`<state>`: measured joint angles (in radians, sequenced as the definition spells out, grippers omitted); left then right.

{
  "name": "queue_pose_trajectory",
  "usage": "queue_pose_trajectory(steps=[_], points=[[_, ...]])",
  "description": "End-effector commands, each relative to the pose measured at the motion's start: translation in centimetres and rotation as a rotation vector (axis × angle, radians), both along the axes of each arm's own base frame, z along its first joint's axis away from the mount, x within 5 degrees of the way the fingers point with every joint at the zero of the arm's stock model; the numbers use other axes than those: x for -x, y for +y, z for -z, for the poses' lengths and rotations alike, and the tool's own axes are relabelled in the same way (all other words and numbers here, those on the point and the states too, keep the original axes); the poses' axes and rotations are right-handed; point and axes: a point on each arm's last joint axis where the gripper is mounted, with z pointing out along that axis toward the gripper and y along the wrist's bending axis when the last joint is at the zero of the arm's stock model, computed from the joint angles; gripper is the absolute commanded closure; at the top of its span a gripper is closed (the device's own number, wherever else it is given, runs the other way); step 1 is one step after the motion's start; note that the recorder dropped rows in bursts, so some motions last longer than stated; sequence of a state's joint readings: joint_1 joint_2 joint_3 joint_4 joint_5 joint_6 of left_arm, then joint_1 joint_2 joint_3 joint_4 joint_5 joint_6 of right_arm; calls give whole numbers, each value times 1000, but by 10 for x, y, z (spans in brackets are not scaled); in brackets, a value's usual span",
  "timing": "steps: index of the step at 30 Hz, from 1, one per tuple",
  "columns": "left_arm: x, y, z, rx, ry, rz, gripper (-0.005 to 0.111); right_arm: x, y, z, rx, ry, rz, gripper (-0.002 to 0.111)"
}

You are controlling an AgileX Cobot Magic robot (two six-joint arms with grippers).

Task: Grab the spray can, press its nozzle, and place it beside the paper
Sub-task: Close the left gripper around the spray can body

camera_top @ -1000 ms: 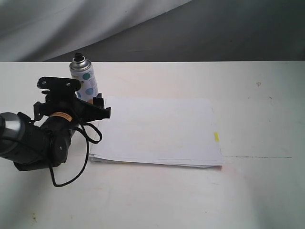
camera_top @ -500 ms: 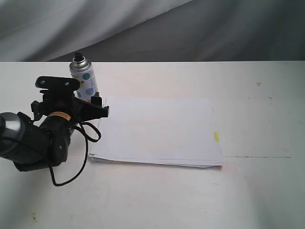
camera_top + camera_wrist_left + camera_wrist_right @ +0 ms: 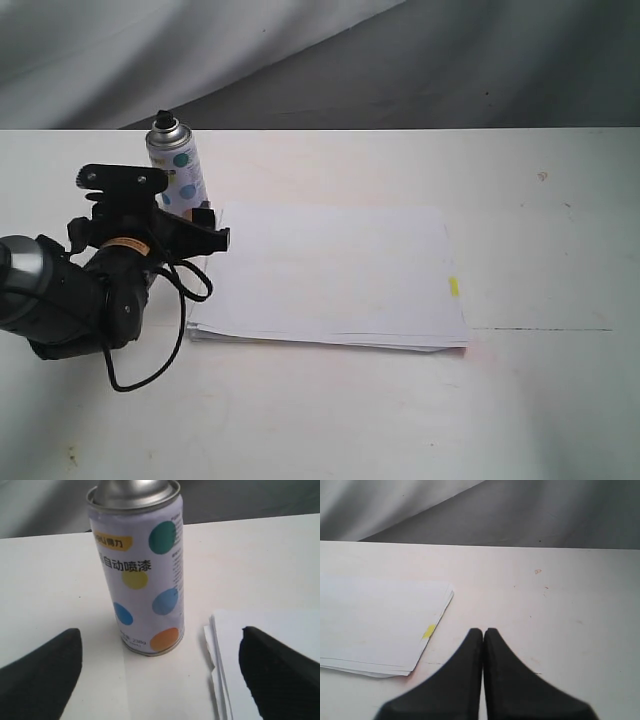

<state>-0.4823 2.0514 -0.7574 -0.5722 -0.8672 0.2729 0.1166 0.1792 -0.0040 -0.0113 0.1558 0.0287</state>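
From the side, the spray can [image 3: 177, 165] stands upright by the paper's [image 3: 330, 275] far corner, with the left gripper [image 3: 182, 214] just short of it. Its wrist camera shows the jaws wide apart around the can, untouched; closing off-centre could tip it or snag the sheets. In its own view, the right gripper [image 3: 483, 632] rests pressed together, well away

We see the spray can [image 3: 179, 165] upright on the table [image 3: 540, 230], black nozzle [image 3: 164, 117] atop its silver dome, just beside the flat white paper [image 3: 330, 275], whose right edge bears a yellow tab [image 3: 453, 287].
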Motion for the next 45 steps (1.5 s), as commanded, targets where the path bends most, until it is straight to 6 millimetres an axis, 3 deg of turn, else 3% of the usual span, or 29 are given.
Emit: queue_pose_trajectory(steps=[1,8,25,36,45], points=[[-5,-3,-2,-19,-18,107,26,0,0,1,7,-1,-1,108],[-26,12,-13,54,-73,76,26,0,0,1,7,-1,-1,108],[-65,5,31,23,-31,106,26,0,0,1,9,-1,-1,108],[-83,14,35,25,-86,70,26,0,0,1,8,-1,-1,108],[-105,8,44,29,-77,82,26,0,0,1,8,-1,-1,108]])
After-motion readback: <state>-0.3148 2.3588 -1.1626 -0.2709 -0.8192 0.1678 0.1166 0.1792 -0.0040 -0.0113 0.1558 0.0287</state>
